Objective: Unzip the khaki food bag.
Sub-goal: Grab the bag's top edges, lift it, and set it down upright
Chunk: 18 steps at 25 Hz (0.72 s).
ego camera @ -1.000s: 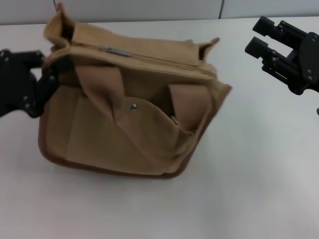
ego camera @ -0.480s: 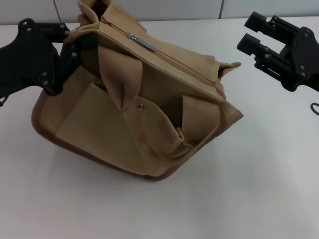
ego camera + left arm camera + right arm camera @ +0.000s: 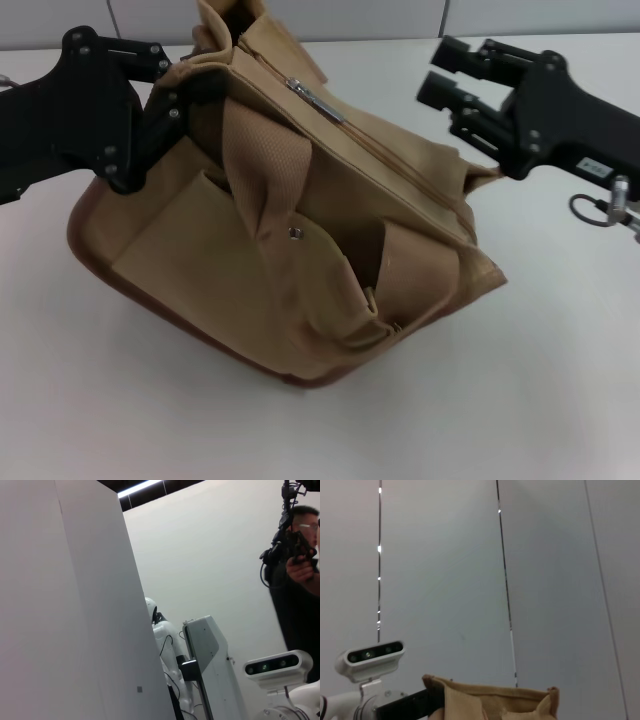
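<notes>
The khaki food bag lies tilted on the white table, its left end raised and its brown base trim along the lower edge. Its zipper is closed, with the silver zipper pull near the raised left end. A webbing handle drapes over the front pocket, whose metal snap shows. My left gripper is shut on the bag's left end fabric. My right gripper is open, just above the bag's right end tab, apart from it. The bag's top edge also shows in the right wrist view.
A cable with a metal connector hangs from my right arm at the far right. A grey wall runs behind the table. The left wrist view shows only the room: a white panel and a person.
My left gripper has risen and swung right with the bag's left end, turning and tilting the bag. My right gripper has moved left toward the bag's right end.
</notes>
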Each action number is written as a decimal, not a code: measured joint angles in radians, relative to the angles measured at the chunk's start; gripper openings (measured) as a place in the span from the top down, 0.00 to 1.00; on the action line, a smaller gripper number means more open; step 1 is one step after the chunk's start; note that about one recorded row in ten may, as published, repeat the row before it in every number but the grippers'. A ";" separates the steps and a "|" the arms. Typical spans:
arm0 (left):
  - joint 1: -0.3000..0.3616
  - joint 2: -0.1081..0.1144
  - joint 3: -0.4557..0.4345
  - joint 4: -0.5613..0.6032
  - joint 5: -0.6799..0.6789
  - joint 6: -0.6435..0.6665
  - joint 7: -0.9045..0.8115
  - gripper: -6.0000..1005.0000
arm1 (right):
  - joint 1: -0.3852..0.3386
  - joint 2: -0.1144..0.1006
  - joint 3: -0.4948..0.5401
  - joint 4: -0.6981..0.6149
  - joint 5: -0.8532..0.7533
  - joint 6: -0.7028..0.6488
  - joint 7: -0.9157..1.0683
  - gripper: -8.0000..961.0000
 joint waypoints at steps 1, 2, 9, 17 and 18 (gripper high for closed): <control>-0.002 -0.001 0.003 0.000 0.000 0.000 0.000 0.95 | 0.008 0.000 -0.011 0.005 0.000 0.007 -0.002 0.52; -0.003 -0.001 0.006 0.000 -0.001 0.001 0.000 0.95 | 0.013 0.001 -0.027 0.009 0.000 0.012 -0.004 0.54; -0.006 -0.003 0.019 0.001 -0.003 0.001 0.005 0.95 | 0.037 0.004 -0.086 0.067 0.004 0.022 -0.026 0.60; -0.007 -0.006 0.037 -0.002 -0.006 -0.005 0.010 0.95 | 0.057 0.006 -0.101 0.106 0.002 0.018 -0.033 0.60; -0.007 -0.006 0.038 -0.003 -0.007 -0.006 0.011 0.95 | 0.057 0.006 -0.103 0.108 0.002 0.015 -0.033 0.61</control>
